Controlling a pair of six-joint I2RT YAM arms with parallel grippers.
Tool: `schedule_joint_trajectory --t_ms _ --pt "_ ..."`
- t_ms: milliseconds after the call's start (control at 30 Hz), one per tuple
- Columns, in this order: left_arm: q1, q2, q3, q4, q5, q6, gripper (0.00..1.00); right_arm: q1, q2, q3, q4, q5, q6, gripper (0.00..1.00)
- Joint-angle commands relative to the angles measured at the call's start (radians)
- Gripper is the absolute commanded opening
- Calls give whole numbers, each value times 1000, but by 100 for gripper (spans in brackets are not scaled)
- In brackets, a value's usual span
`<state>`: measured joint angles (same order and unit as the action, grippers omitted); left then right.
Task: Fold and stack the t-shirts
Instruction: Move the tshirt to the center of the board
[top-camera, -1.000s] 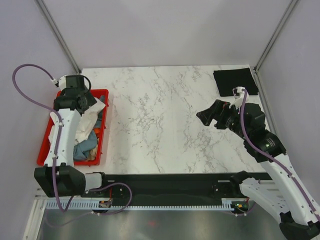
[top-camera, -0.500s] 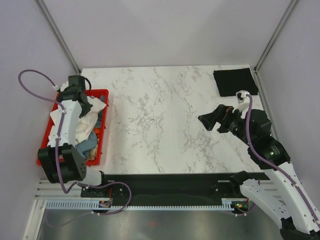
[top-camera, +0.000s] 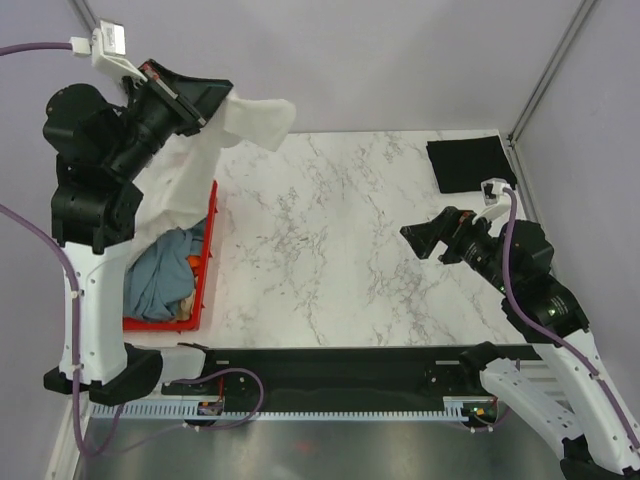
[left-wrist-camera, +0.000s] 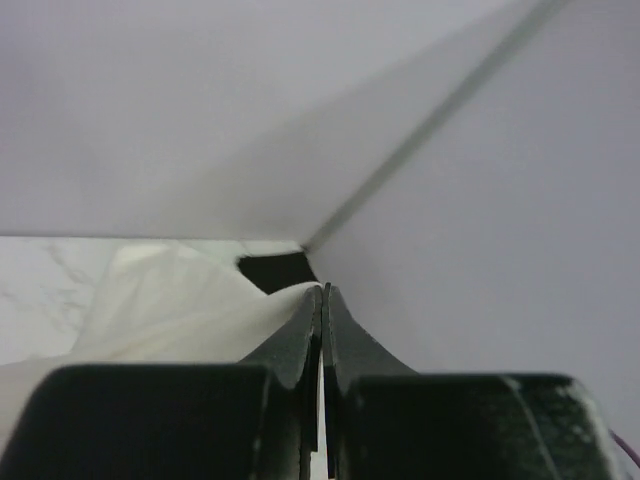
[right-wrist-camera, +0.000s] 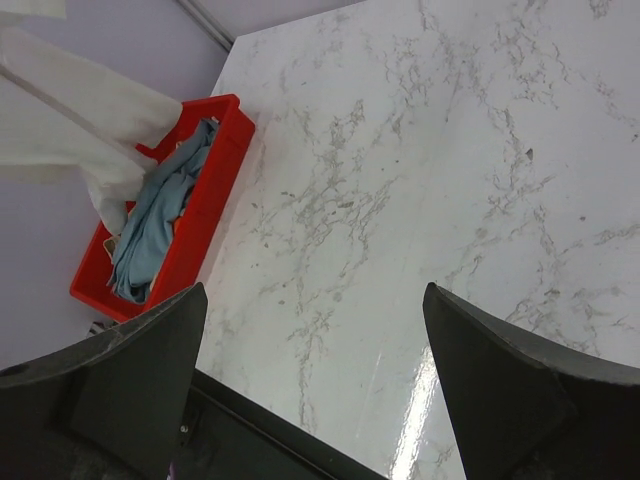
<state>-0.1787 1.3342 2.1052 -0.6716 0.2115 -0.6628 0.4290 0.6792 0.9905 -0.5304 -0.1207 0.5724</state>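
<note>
Cream-white t-shirt (top-camera: 255, 115) clamped in left gripper (top-camera: 222, 92) above red crate (top-camera: 207, 262); right gripper (top-camera: 418, 238) fingers apart, well right of crate

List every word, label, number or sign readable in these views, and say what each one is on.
No text can be read in any view.
The cream-white t-shirt, hanging from the shut left pincer, shows no print here.
The folded black t-shirt and the red crate show no lettering.
Small coloured marks on the rail at the near edge: too small to read.
</note>
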Motion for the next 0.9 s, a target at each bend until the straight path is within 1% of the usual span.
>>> schedule_joint_trajectory --t_ms 0,67,100,133,167,200,267,300,367,400,467,533,567,633,667,733,767,800,867 --pt "-99 -30 -120 217 301 -139 2 1 -18 30 26 50 12 98" --pt "-139 -62 -207 251 327 -158 2 -1 -33 24 20 70 29 98" --pt "-203 -79 -332 279 324 -161 2 -1 -39 22 18 78 35 98" --pt "-237 -110 -400 346 325 -156 2 1 -49 19 18 82 38 98" --pt "-270 -113 -457 355 327 -153 2 1 -50 14 20 85 49 98" --pt "-324 -113 -550 360 339 -149 2 1 -52 10 20 93 52 98" --pt "-385 -98 -638 392 348 -135 2 1 -53 -1 9 115 64 98" --pt "-456 -87 -709 405 341 -126 2 -1 -52 -4 -2 136 76 98" --pt "-527 -37 -750 449 312 -89 2 -1 -43 -6 -37 153 87 98" --pt "-574 -12 -743 455 312 -80 2 1 -40 -4 -51 153 95 98" --pt "-594 72 -703 478 327 -74 2 1 -40 -1 -89 158 99 98" --pt "-596 120 -611 497 328 -67 2 1 -55 -1 -111 162 103 98" --pt "-596 170 -526 512 324 -69 2 1 -62 -1 -115 167 106 98" --pt "-596 226 -417 521 331 -83 2 1 -92 -1 -117 170 109 98" --pt "-597 264 -287 524 336 -93 2 1 -99 2 -118 173 106 98" --pt "-608 370 -149 526 368 -128 2 1 -116 10 -120 191 96 98" --pt "-616 399 -31 526 377 -141 2 -1 -119 20 -120 196 84 98" --pt "-620 445 14 526 384 -158 2 1 -121 26 -120 205 80 98" --pt "-622 459 53 523 379 -167 2 -1 -119 40 -121 210 61 98"
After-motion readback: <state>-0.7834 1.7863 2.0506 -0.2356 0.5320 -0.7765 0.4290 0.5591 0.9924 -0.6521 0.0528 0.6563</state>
